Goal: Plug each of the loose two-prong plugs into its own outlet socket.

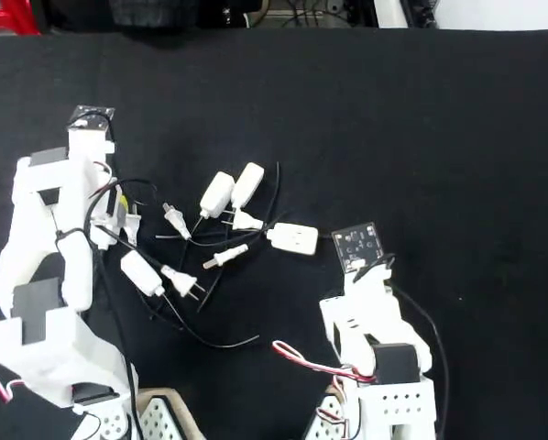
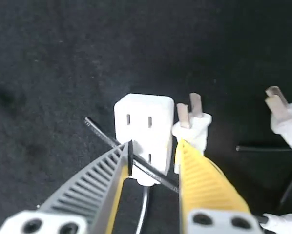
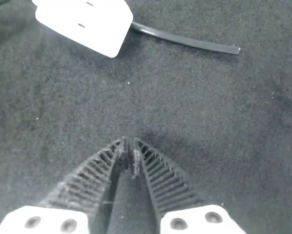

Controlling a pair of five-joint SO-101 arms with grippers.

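Desk: left arm at the left edge, right arm at the near edge, right of centre. Between them, socket A and socket B lie side by side farthest back, socket C just left of the right arm's tip, and socket D near-left with plug D just right of it. Socket E lies at the left arm's tip, plug E just beside it.

Looks like a robotics lab bench. Table draped in black cloth. Two white printed arms with exposed servo wiring, one at 8 o'clock, one at 5 o'clock. Cable clutter and a red plastic item past the 12 o'clock edge.
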